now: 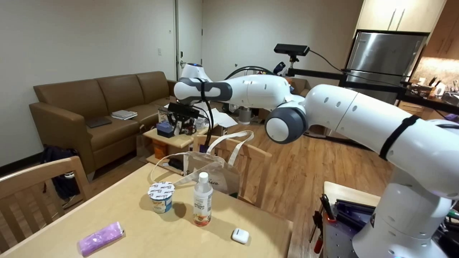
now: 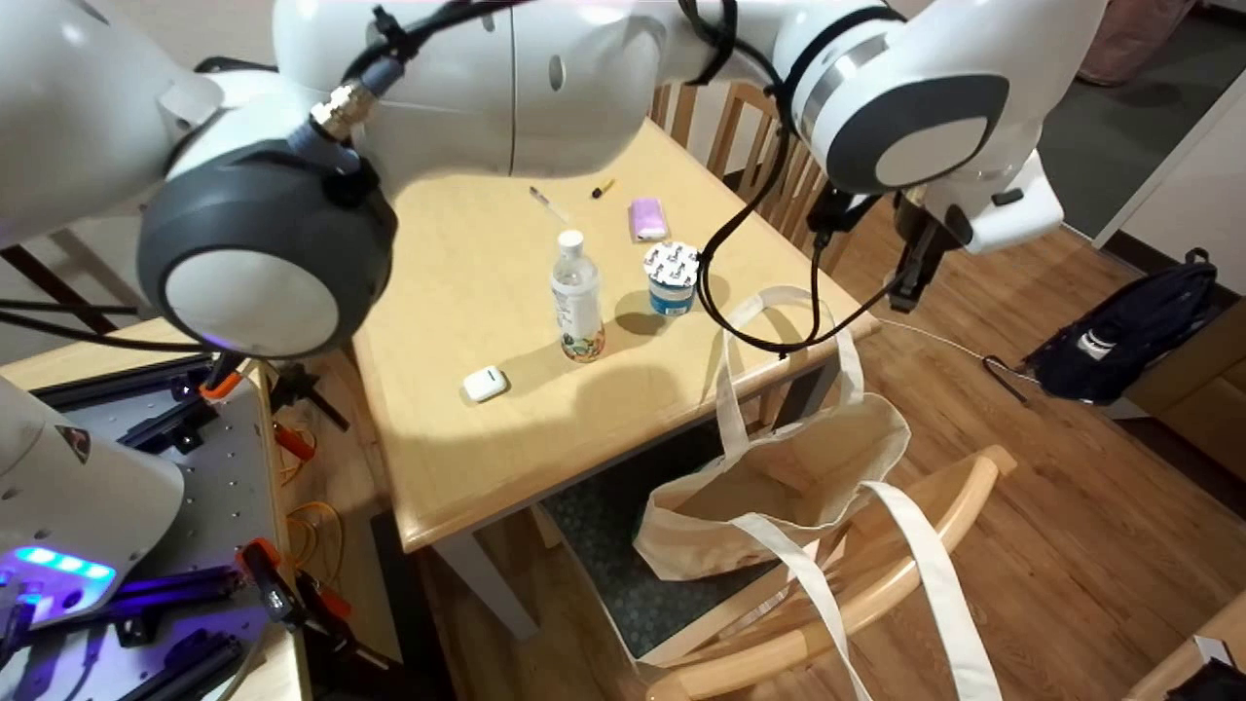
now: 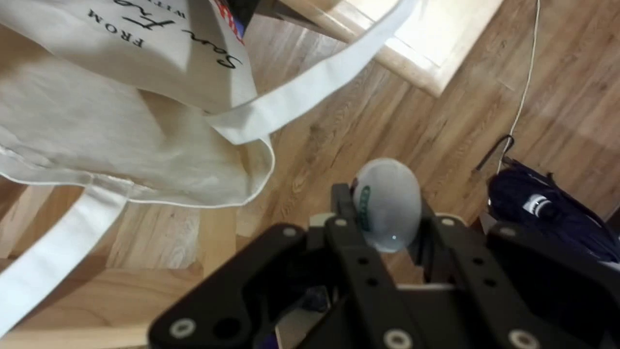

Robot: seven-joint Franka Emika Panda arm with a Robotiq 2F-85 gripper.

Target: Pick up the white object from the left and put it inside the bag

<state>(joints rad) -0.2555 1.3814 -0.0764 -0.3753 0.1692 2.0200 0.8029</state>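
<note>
The claw (image 3: 385, 208) pinches the white object (image 3: 390, 201) to one side of the bag (image 3: 135, 128), so best carry it across, clear of the handles (image 3: 310, 94), and lower it inside before releasing.

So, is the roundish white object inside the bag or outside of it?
Outside: in the wrist view, the gripper holds the roundish white object apart from the bag.
</note>
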